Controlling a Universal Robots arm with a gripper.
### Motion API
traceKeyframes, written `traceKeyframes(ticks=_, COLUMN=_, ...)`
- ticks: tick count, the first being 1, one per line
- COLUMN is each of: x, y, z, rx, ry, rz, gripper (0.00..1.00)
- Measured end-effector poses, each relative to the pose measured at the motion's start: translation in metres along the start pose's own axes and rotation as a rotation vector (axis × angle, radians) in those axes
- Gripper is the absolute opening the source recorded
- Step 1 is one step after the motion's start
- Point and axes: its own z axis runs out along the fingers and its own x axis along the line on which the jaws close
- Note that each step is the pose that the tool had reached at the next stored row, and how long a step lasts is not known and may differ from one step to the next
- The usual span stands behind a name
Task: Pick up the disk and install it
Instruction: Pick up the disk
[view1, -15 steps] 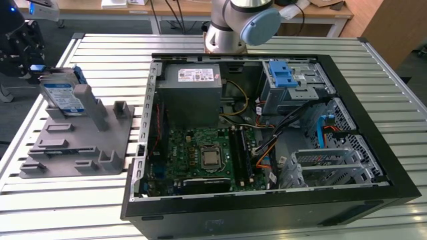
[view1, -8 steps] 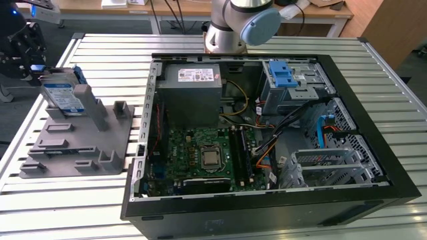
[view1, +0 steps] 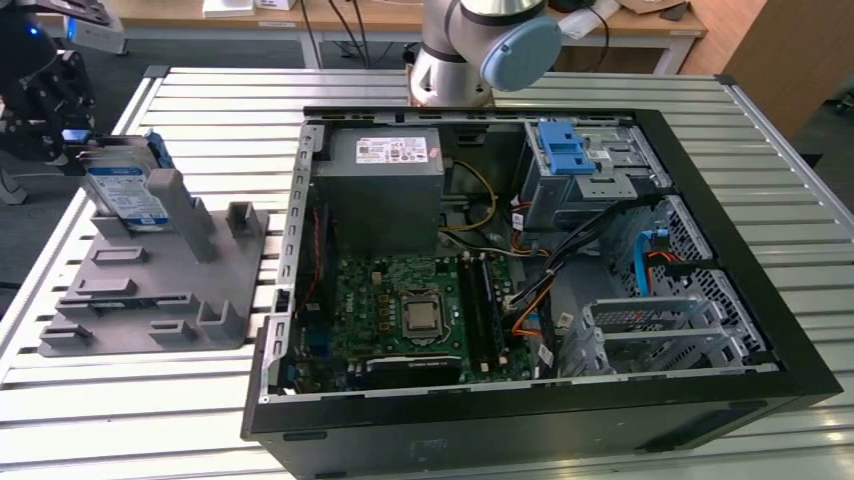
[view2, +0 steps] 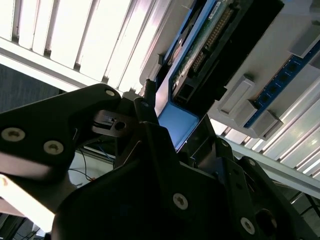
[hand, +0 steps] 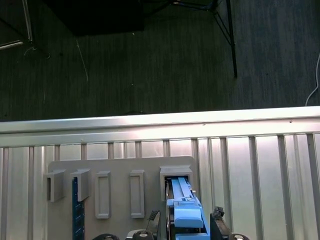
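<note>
Disk (view1: 127, 195) stands upright in the grey holder (view1: 147, 290) on the slatted table (view1: 134, 400), well apart from the open computer case (view1: 781, 330). Gripper (hand: 185, 222) sits over its top edge, jaws spread either side, not squeezing it.

no print is legible on the disk (view1: 128, 197) label or the grey box (view1: 380, 205) sticker.
</note>
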Motion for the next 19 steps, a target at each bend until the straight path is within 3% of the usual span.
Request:
traceKeyframes(ticks=3, x=0.0, y=0.0, z=0.0003, rx=0.0002, ry=0.0001, rz=0.0, gripper=0.49)
traceKeyframes(ticks=4, x=0.0, y=0.0, z=0.0005, rx=0.0003, ry=0.0003, rz=0.0, gripper=0.42)
traceKeyframes(ticks=19, x=0.0001, y=-0.0001, z=0.0035, rx=0.0003, ry=0.0051, rz=0.0, gripper=0.42)
